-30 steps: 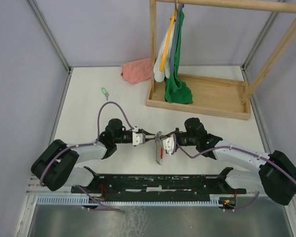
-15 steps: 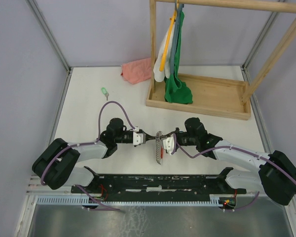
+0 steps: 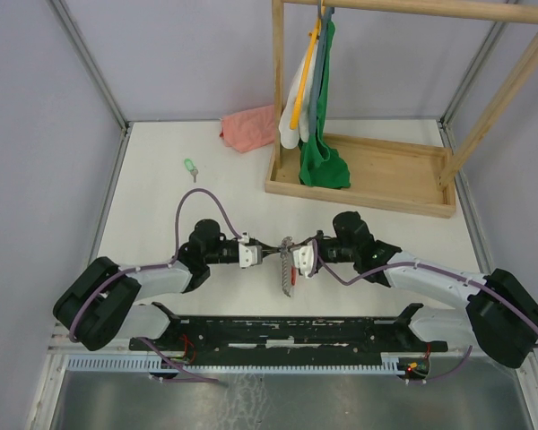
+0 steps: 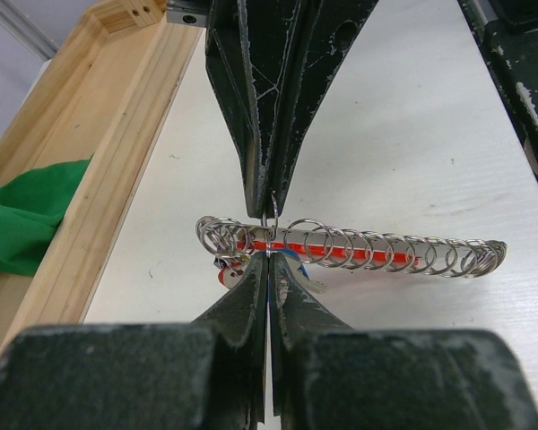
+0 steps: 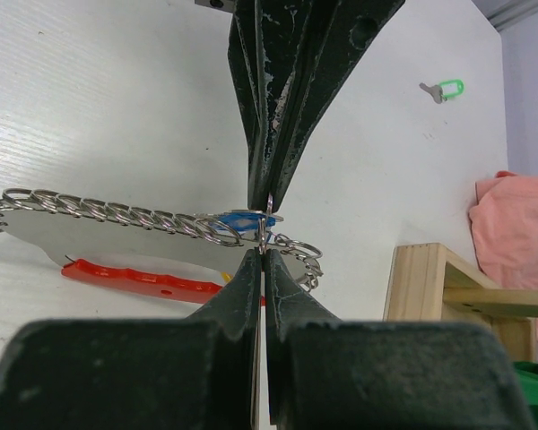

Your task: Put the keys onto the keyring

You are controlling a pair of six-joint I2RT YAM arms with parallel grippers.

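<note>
Threading blue key [image 5: 242, 219] onto keyring [image 4: 377, 253] mid-table, by my read. Left gripper [image 4: 267, 269] and right gripper [image 5: 262, 260] are both clenched on its small ring, tip to tip. Green key [image 3: 190, 166] lies well apart, untouched. Next likely needs the 2 grips steady while the key slides round.

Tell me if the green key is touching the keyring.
Apart. Top view: the green key lies on the table, well away from the keyring.

Right tool [image 5: 265, 231] pinches the keyring [image 5: 143, 219] (blue key [image 5: 239, 219] beside); green key [image 5: 446, 89] apart.
</note>
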